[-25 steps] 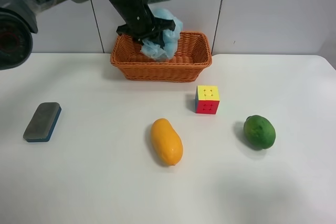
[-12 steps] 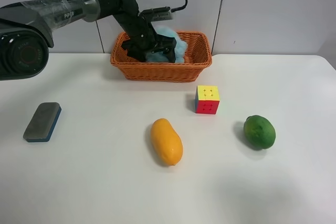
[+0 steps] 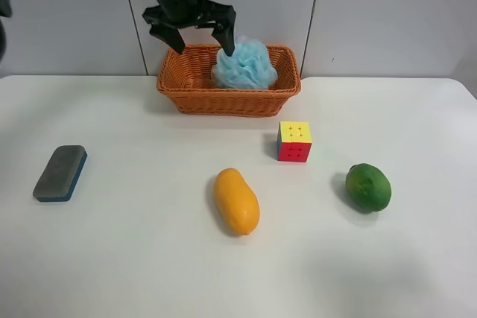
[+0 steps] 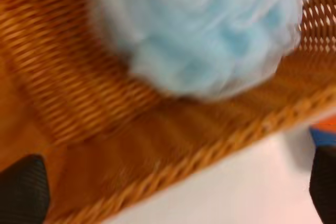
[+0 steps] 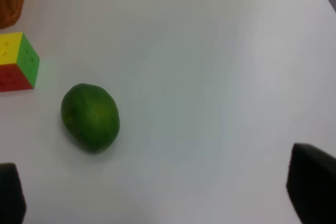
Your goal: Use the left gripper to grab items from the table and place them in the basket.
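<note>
The light-blue bath pouf (image 3: 244, 65) lies in the wicker basket (image 3: 186, 91) at the back of the white table (image 3: 134, 258); it fills the left wrist view (image 4: 205, 30) over the basket's weave (image 4: 68, 77). My left gripper (image 3: 200, 37) hangs open and empty above the basket, left of the pouf. On the table lie the grey-and-blue eraser (image 3: 59, 173), the mango (image 3: 236, 201), the puzzle cube (image 3: 294, 141) and the green fruit (image 3: 368, 187). The right wrist view shows the fruit (image 5: 90, 116), the cube (image 5: 18, 61) and my right gripper's open fingertips (image 5: 10, 192).
A grey panelled wall (image 3: 387, 13) stands behind the basket. The table's far right corner (image 3: 458, 83) is rounded. In the left wrist view a strip of white table (image 4: 247, 187) shows beside the basket's rim.
The left gripper let go of the pouf inside the basket, opened and rose above the rim. The pouf now rests in the basket. The other items have not moved.
</note>
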{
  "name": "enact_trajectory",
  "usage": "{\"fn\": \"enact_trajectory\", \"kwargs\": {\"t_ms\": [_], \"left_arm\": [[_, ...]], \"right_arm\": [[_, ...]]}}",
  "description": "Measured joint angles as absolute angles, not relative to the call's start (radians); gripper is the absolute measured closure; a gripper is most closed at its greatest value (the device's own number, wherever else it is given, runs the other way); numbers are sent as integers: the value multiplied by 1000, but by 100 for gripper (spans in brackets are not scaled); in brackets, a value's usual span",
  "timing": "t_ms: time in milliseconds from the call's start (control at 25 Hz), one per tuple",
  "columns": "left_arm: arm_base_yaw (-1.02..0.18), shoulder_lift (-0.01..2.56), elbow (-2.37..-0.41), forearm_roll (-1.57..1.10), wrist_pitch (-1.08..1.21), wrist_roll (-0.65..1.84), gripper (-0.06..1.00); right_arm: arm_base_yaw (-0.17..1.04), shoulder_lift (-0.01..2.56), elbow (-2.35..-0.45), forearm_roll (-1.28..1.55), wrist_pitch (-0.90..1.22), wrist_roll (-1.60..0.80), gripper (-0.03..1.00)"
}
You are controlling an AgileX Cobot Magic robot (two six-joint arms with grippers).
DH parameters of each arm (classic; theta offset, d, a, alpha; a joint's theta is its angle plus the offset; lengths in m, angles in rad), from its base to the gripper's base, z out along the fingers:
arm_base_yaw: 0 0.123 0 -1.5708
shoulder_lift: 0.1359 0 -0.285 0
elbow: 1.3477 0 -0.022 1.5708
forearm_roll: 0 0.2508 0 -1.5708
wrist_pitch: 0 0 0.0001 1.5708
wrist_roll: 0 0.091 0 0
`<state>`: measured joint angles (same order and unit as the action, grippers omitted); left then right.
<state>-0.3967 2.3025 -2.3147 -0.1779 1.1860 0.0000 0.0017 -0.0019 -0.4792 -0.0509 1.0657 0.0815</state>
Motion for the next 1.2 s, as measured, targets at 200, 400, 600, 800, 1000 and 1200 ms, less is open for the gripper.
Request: {"fn": "enact_trajectory", "kwargs": {"t_ms": [200, 400, 600, 800, 1000, 1200], "left_arm": [[-394, 2157, -2268, -135, 1207, -9, -5], [-386, 1940, -2042, -106, 1208, 0, -5], [-386, 1641, -1718, -101, 1208, 21, -5], [-386, 1278, -1370, -101, 1168, 24, -5], [-386, 940, -1098, -92, 1148, 28, -5], [-386, 631, -912, -88, 1149, 28, -5]], "right_arm": [[2, -2, -479, -51, 1066, 82, -2], [2, -2, -479, -51, 1066, 82, -2], [2, -2, -479, -51, 1066, 82, -2], [2, -2, -479, -51, 1066, 82, -2], [2, -2, -479, -51, 1066, 82, -2], [2, -2, -479, -51, 1066, 82, -2]]}}
